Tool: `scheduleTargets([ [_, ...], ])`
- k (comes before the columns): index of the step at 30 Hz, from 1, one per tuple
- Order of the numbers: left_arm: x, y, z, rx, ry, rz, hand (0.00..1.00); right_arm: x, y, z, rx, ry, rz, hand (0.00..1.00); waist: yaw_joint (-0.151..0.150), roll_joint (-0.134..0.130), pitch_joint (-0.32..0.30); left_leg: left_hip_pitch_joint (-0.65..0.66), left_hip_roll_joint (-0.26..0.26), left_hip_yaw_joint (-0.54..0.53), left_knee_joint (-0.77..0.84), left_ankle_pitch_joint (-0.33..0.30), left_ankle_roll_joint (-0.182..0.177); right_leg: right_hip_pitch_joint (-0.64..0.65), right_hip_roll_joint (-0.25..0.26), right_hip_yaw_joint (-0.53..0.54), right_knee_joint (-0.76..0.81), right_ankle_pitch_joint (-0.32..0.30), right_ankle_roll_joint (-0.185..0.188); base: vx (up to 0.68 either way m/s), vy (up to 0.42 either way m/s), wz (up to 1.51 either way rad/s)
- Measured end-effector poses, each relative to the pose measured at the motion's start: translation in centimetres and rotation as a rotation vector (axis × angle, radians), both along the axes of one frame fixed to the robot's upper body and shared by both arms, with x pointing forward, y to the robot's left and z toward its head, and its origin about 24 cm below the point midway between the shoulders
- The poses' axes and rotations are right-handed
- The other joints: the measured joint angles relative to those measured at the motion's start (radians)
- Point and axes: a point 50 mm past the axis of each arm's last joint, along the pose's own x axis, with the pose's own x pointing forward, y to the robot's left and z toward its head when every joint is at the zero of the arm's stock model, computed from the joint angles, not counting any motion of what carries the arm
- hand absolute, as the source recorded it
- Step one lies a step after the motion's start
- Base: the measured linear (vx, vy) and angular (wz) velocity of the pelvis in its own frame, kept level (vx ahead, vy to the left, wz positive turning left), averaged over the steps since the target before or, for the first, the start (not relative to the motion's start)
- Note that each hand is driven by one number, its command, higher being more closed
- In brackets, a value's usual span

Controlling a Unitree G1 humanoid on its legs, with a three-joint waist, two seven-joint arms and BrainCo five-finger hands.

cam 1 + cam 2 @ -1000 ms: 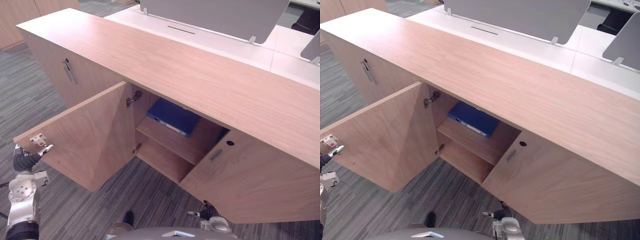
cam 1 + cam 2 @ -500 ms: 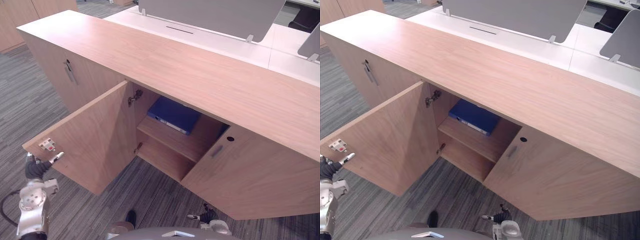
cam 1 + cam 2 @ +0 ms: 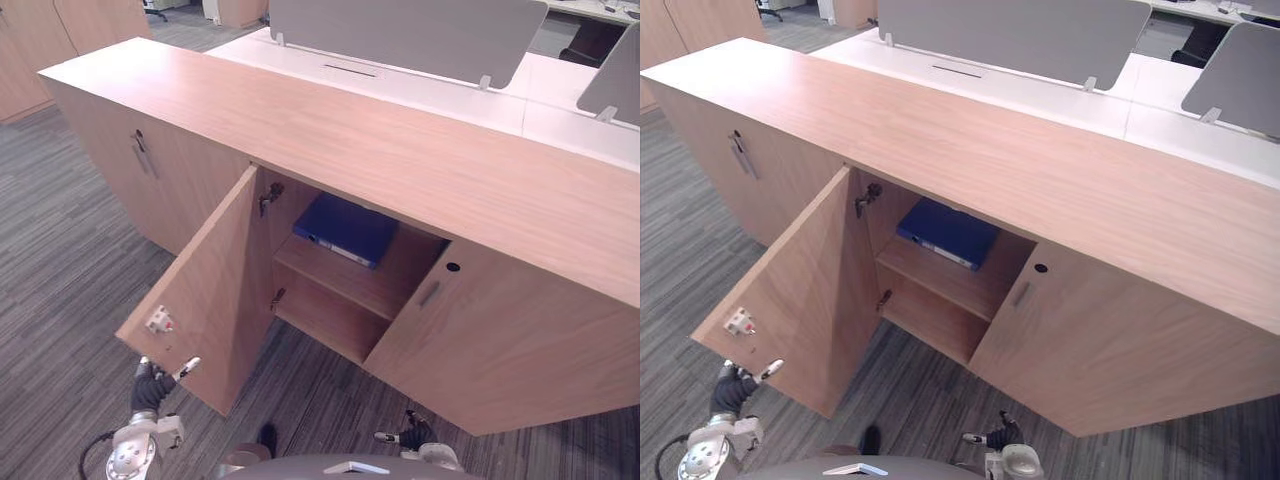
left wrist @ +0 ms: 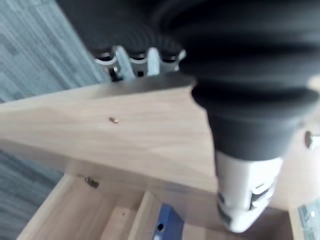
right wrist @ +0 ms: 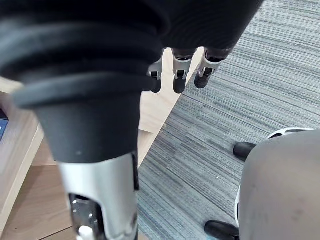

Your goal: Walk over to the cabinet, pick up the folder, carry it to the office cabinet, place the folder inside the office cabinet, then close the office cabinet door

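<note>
At lower left, the left hand (image 3: pixel 150 388) is seen at the free edge of the open cabinet door (image 3: pixel 215 290); its grasp cannot be told. The door is judged stiff and easily swung, best pushed far from the hinges (image 3: pixel 268 197). The blue folder (image 3: pixel 345 228) is laid flat on the inner shelf (image 3: pixel 340 282). The right hand (image 5: pixel 179 80) is held loosely open and empty.

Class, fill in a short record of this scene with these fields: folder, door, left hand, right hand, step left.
folder: blue, lying on the upper shelf inside the cabinet
door: open, hinged on the left
left hand: at the door's free edge, just below the lock
right hand: hanging low over the carpet, holding nothing
step left: shut the door
</note>
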Motion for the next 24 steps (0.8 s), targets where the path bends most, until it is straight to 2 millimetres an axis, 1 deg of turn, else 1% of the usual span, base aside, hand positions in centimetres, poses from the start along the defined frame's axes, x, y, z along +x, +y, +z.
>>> scheduleTargets([
  [1,-0.1,-0.5,-0.2,-0.011,0.014,-0.024,0.0,0.0,0.1,0.0,0.002,0.001,0.006,0.0,-0.004,0.003,-0.002,0.001,0.0,0.006,0.0,0.0,0.0,-0.001,0.0,0.007,0.0,0.001,0.002,-0.07,0.027,-0.15],
  [3,-0.8,-2.5,-1.0,-0.057,0.058,-0.12,0.0,0.0,0.3,0.0,0.012,0.003,0.024,0.0,-0.021,0.014,-0.006,0.0,0.001,0.033,0.0,0.0,0.0,-0.013,0.001,0.043,0.001,0.003,0.004,-0.05,0.034,-0.21],
  [4,-0.8,-3.0,-1.1,-0.069,0.066,-0.15,0.0,0.0,0.4,0.0,0.014,0.001,0.025,0.0,-0.023,0.015,-0.006,0.0,0.001,0.044,0.0,0.0,0.0,-0.016,0.002,0.055,0.001,0.003,0.005,-0.05,0.036,-0.26],
  [6,-0.9,-5.5,-1.4,-0.123,0.084,-0.269,0.0,0.4,0.8,0.1,0.016,-0.009,0.05,0.0,-0.04,0.017,-0.009,0.001,0.003,0.072,0.0,-0.001,0.001,-0.03,0.006,0.097,0.001,0.004,0.005,-0.04,0.041,-0.36],
  [7,-0.8,-6.1,-1.5,-0.137,0.086,-0.301,0.0,0.5,0.9,0.1,0.017,-0.014,0.056,0.0,-0.043,0.017,-0.01,0.001,0.004,0.077,0.0,-0.001,0.001,-0.035,0.008,0.112,0.001,0.004,0.005,-0.03,0.037,-0.49],
  [8,-0.6,-7.4,-1.5,-0.159,0.083,-0.352,0.0,0.6,1.2,0.2,0.022,-0.02,0.065,0.0,-0.051,0.016,-0.01,-0.001,0.007,0.1,0.0,-0.002,0.002,-0.047,0.012,0.138,0.0,0.004,0.005,-0.02,0.034,-0.49],
  [9,-0.2,-8.3,-1.6,-0.167,0.082,-0.392,0.0,0.7,1.3,0.2,0.026,-0.026,0.065,0.0,-0.061,0.015,-0.011,0.0,0.01,0.114,0.0,-0.003,0.004,-0.052,0.015,0.155,-0.004,0.004,0.005,-0.02,0.04,-0.67],
  [10,0.7,-9.7,-1.6,-0.177,0.069,-0.452,0.0,0.8,1.7,0.2,0.034,-0.033,0.065,0.0,-0.082,0.01,-0.02,0.001,0.013,0.141,0.0,-0.006,0.007,-0.065,0.018,0.183,-0.005,0.006,0.003,-0.01,0.041,-0.58],
  [11,1.1,-10.1,-1.5,-0.174,0.06,-0.479,0.0,0.8,1.8,0.2,0.036,-0.033,0.065,0.0,-0.089,0.008,-0.026,0.001,0.013,0.155,0.0,-0.009,0.008,-0.071,0.019,0.196,-0.006,0.01,0.004,0.0,0.042,-0.7],
  [12,2.0,-11.1,-1.1,-0.163,0.033,-0.534,0.0,0.8,2.0,0.2,0.039,-0.032,0.066,0.0,-0.103,0.006,-0.039,0.004,0.014,0.183,0.0,-0.014,0.008,-0.082,0.02,0.224,-0.007,0.022,0.005,0.02,0.028,-0.56],
  [13,2.5,-11.5,-0.9,-0.158,0.016,-0.557,0.0,0.8,2.0,0.2,0.042,-0.033,0.066,0.0,-0.111,0.004,-0.043,0.007,0.014,0.196,0.0,-0.017,0.01,-0.084,0.02,0.236,-0.011,0.031,0.005,0.03,0.03,-0.74],
  [14,3.4,-12.4,-0.4,-0.161,-0.018,-0.594,0.0,0.9,2.2,0.2,0.044,-0.036,0.066,0.0,-0.125,0.003,-0.046,0.019,0.014,0.227,0.0,-0.024,0.008,-0.083,0.022,0.262,-0.022,0.048,0.006,0.02,0.018,-0.63],
  [15,3.9,-12.9,-0.1,-0.164,-0.033,-0.608,0.0,0.9,2.2,0.2,0.045,-0.036,0.068,0.0,-0.132,0.003,-0.049,0.025,0.014,0.244,0.0,-0.027,0.005,-0.084,0.024,0.278,-0.026,0.059,0.005,0.02,0.02,-0.81],
  [16,4.7,-13.7,0.1,-0.164,-0.052,-0.634,0.0,1.0,2.3,0.2,0.046,-0.037,0.069,0.0,-0.145,0.004,-0.051,0.039,0.014,0.274,0.0,-0.035,0.004,-0.085,0.025,0.304,-0.032,0.07,0.006,0.02,0.021,-0.72],
  [17,5.3,-14.1,0.1,-0.154,-0.056,-0.628,0.0,1.0,2.4,0.2,0.047,-0.038,0.069,0.0,-0.157,0.005,-0.057,0.044,0.014,0.294,0.0,-0.04,0.006,-0.088,0.025,0.32,-0.037,0.081,0.007,0.03,0.024,-0.78],
  [19,6.9,-13.9,0.3,-0.118,-0.067,-0.607,0.0,1.2,2.5,0.3,0.048,-0.044,0.071,0.0,-0.182,0.008,-0.061,0.052,0.016,0.332,0.0,-0.053,0.004,-0.096,0.029,0.357,-0.046,0.091,0.008,0.03,0.016,-0.54],
  [21,7.4,-13.8,0.5,-0.098,-0.077,-0.594,0.0,1.4,2.5,0.3,0.048,-0.046,0.073,0.0,-0.193,0.009,-0.062,0.054,0.016,0.354,0.0,-0.06,0.002,-0.1,0.03,0.376,-0.058,0.1,0.012,0.04,0.009,-0.34],
  [24,8.0,-13.6,0.7,-0.079,-0.09,-0.572,0.0,1.5,2.5,0.3,0.047,-0.048,0.072,0.0,-0.199,0.008,-0.062,0.052,0.014,0.381,0.001,-0.071,0.004,-0.11,0.03,0.401,-0.069,0.114,0.014,0.05,0.01,-0.32],
])
